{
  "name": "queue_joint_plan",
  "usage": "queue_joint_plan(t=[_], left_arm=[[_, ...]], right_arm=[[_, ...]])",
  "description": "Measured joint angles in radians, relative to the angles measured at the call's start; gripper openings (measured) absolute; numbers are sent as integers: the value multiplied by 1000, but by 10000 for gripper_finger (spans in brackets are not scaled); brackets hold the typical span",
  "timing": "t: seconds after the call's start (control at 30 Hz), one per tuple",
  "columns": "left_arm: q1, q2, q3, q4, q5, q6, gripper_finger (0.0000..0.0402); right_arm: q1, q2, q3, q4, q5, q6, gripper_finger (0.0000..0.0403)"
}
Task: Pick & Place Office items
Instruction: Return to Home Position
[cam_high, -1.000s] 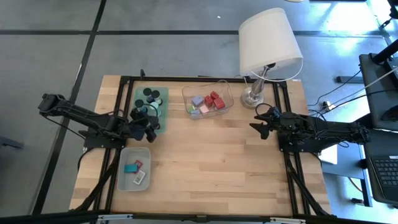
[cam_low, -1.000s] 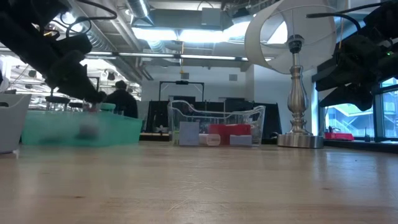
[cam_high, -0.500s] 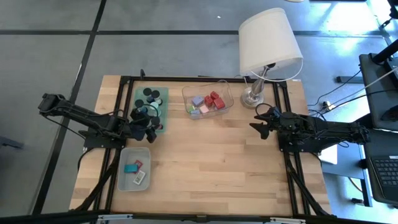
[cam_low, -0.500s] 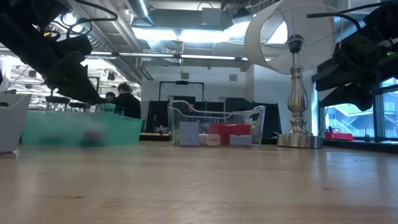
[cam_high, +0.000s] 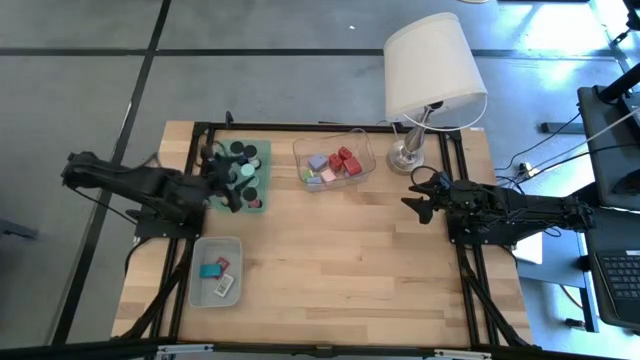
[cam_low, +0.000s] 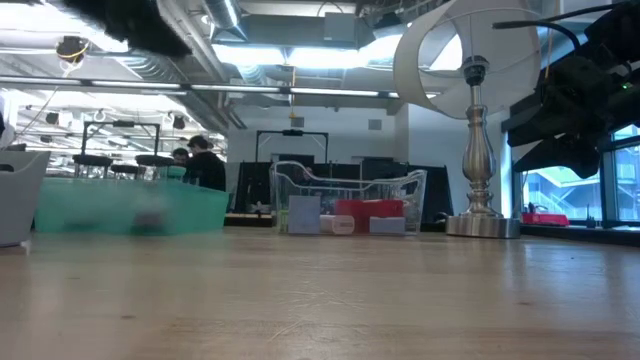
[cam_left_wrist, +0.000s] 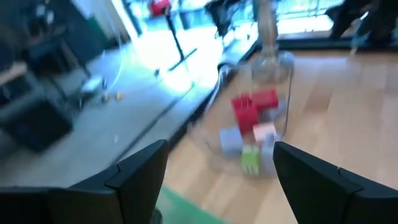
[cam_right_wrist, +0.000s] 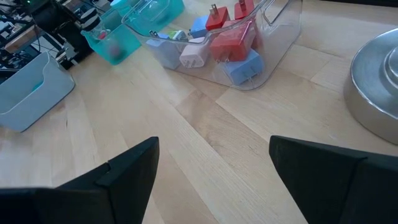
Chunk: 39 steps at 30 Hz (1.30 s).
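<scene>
The left gripper (cam_high: 225, 188) hangs over the outer rim of the green bin (cam_high: 262, 150), fingers spread wide with nothing between them, as its wrist view (cam_left_wrist: 221, 144) shows. In the low view a dark blur high above that bin is probably this arm. Just past its fingertips, inside the bin, lie the black caps (cam_high: 240, 150); what sits straight under the gripper is hidden. Ahead of it, beyond the green bin, stands the clear bin (cam_high: 365, 150) with red blocks (cam_high: 345, 158), a lilac block (cam_high: 318, 161), a pink block (cam_high: 328, 175) and a green block (cam_high: 312, 180) heaped together. Toward the table's (cam_high: 340, 260) near edge from this gripper, apart from it, the grey bin (cam_high: 196, 270) holds a teal block (cam_high: 209, 269), a small red piece and a labelled rectangle (cam_high: 225, 285). The right gripper (cam_high: 412, 190) hovers above the table on the opposite side, its fingers likewise parted and bare (cam_right_wrist: 213, 140). The lamp (cam_high: 433, 62) stands just beside it on the far side, and the clear bin lies ahead of it and toward the far edge, a little apart. Across the table in the room behind, a person (cam_low: 205, 160) shows beyond the green bin.
</scene>
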Motion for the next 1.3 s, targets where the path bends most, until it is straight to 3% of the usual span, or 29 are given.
queue_joint_plan(t=[0.17, 0.4, 0.57, 0.7, 0.87, 1.3], left_arm=[[0, -34, 84, 0, 105, 146, 290], [0, -53, 111, 12, 238, 148, 290], [0, -70, 111, 12, 279, 153, 290], [-2, -124, 101, 56, 270, 39, 290], [23, -249, -10, 194, 185, -50, 290], [48, -524, -376, 535, 174, -185, 290]], right_arm=[[0, 0, 0, 0, 0, 0, 306], [0, 0, 0, 0, 0, 0, 306], [0, 0, 0, 0, 0, 0, 306], [0, 0, 0, 0, -1, 0, 306], [0, 0, 0, 0, -1, 0, 306], [0, 0, 0, 0, -4, 0, 306]])
